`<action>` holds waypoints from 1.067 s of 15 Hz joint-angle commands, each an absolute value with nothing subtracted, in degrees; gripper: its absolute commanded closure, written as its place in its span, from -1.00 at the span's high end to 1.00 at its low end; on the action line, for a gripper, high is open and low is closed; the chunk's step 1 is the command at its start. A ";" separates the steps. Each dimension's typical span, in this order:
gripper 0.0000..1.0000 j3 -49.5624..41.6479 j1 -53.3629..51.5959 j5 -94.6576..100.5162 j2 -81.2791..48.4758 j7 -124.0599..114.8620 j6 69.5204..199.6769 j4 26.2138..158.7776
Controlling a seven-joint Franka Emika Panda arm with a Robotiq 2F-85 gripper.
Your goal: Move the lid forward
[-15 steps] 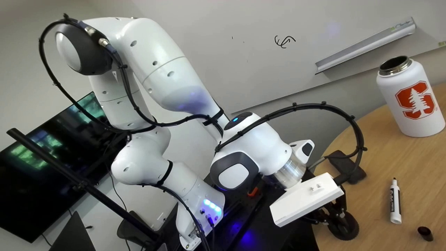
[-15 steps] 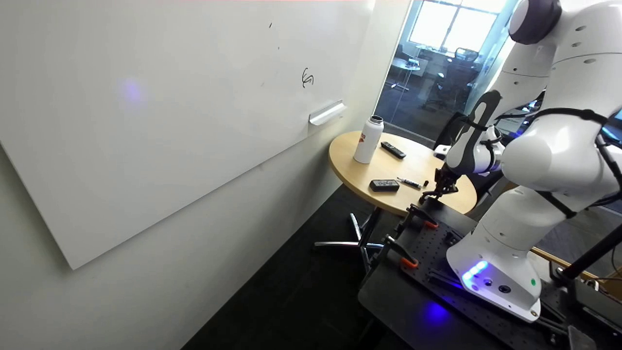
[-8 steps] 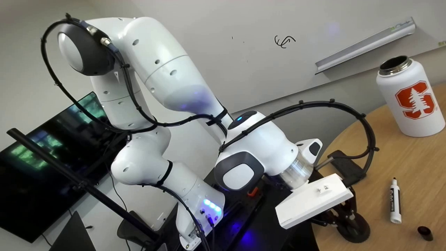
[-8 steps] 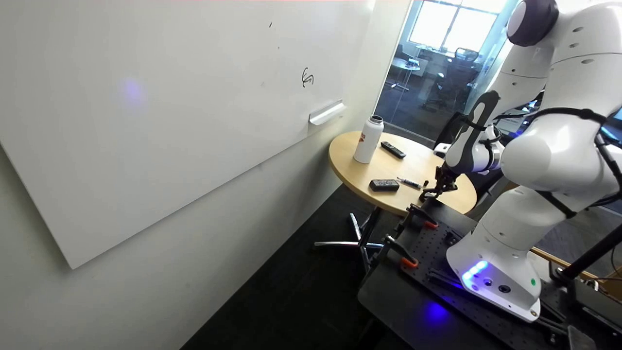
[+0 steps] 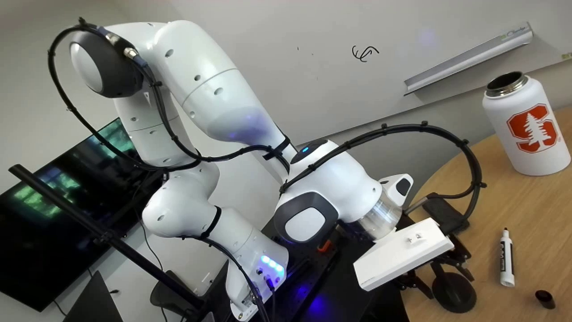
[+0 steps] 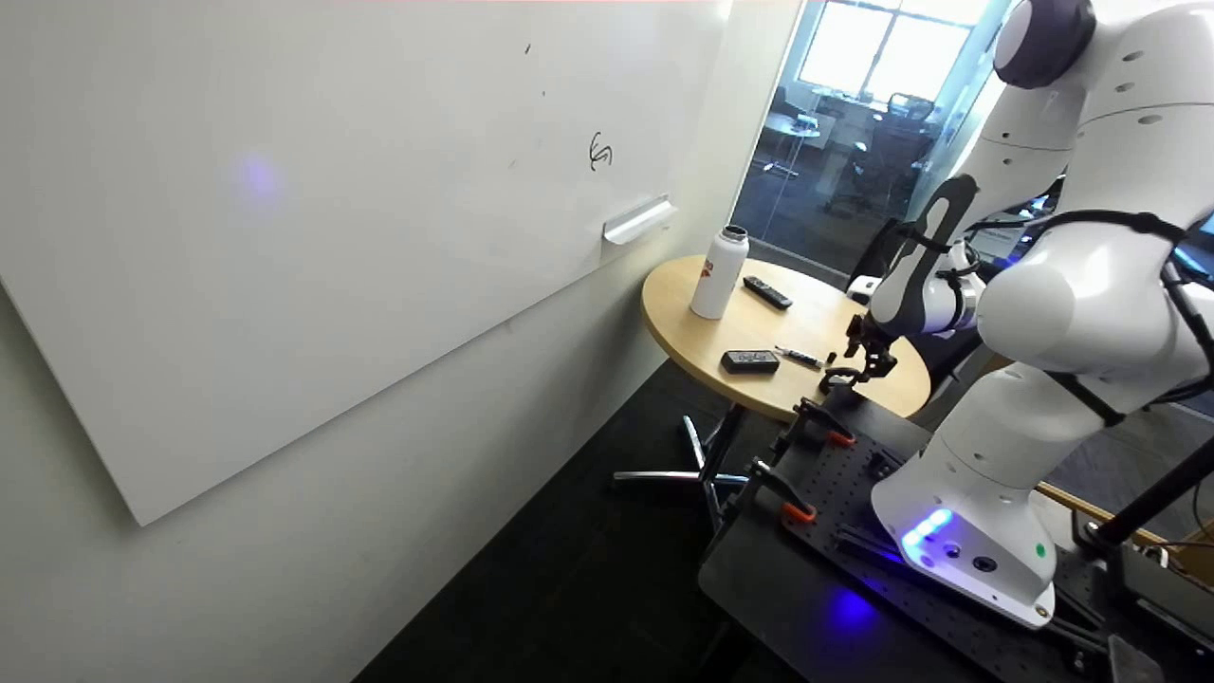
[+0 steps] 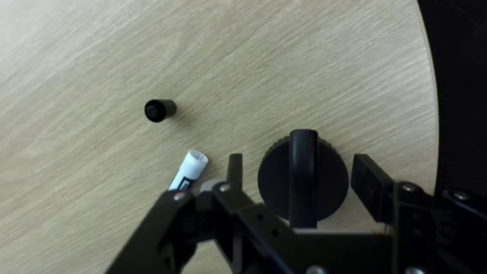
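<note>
"What carries the lid (image 7: pixel 303 179)?"

"A wooden worktop (image 7: pixel 236 64) with a curved edge; the lid lies near that edge. A marker (image 5: pixel 506 261) and a small cap (image 7: pixel 160 110) are near it, and a white bottle (image 5: pixel 529 129) stands upright, well apart."

"And the room?"

"A whiteboard (image 6: pixel 379 190) spans much of a wall (image 6: pixel 379 522), with a ledge (image 6: pixel 640 220) and a few dark strokes (image 6: pixel 600 152) on it. Through glass (image 6: pixel 816 218), in an exterior view, a bright window (image 6: pixel 887 52) shows; a dark screen (image 5: pixel 76 183) is behind the arm (image 5: pixel 214 89)."

"Which way does the lid point?"

"Its loop (image 7: pixel 303 163) faces up. The loop's long axis runs top to bottom in the wrist view, roughly square to the line from jaw to jaw."

"And the jaws?"

"Spread apart, one on each side of the lid. A gap shows on both sides, narrower toward the worktop's edge."
</note>
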State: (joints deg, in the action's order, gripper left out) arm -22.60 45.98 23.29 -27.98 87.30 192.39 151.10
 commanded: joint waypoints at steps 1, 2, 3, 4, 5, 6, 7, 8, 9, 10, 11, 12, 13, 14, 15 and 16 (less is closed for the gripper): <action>1.00 -18.14 51.74 27.23 -18.18 87.66 188.62 155.24; 1.00 -16.06 53.68 28.42 -15.36 87.40 186.74 156.11; 1.00 -13.05 56.38 29.44 -12.92 86.99 185.01 157.03; 1.00 -9.40 58.88 29.37 -10.00 86.28 182.32 158.31; 1.00 -5.23 61.59 28.09 -7.57 85.76 180.18 159.77; 1.00 -0.37 64.65 25.64 -5.67 85.89 178.99 161.28; 1.00 3.74 66.50 22.29 -3.35 85.84 177.40 162.96; 1.00 8.34 68.57 17.83 -1.75 86.20 176.74 164.45; 1.00 13.44 70.62 13.97 -5.45 85.32 175.77 159.83; 1.00 17.08 71.53 8.56 -4.21 86.83 175.57 160.54; 1.00 21.14 72.81 3.01 -3.49 87.98 174.89 160.25; 1.00 24.72 73.47 -2.18 -2.56 88.70 174.31 160.01; 1.00 27.90 74.05 -7.28 -1.74 89.60 173.68 159.68; 1.00 30.35 74.27 -11.50 -0.46 90.25 172.58 159.37; 1.00 32.49 74.64 -16.01 0.52 91.88 171.64 159.03; 1.00 34.10 74.52 -20.42 2.13 93.49 170.66 159.25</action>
State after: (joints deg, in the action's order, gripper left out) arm 28.98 72.97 -10.80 -3.86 89.89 175.22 158.63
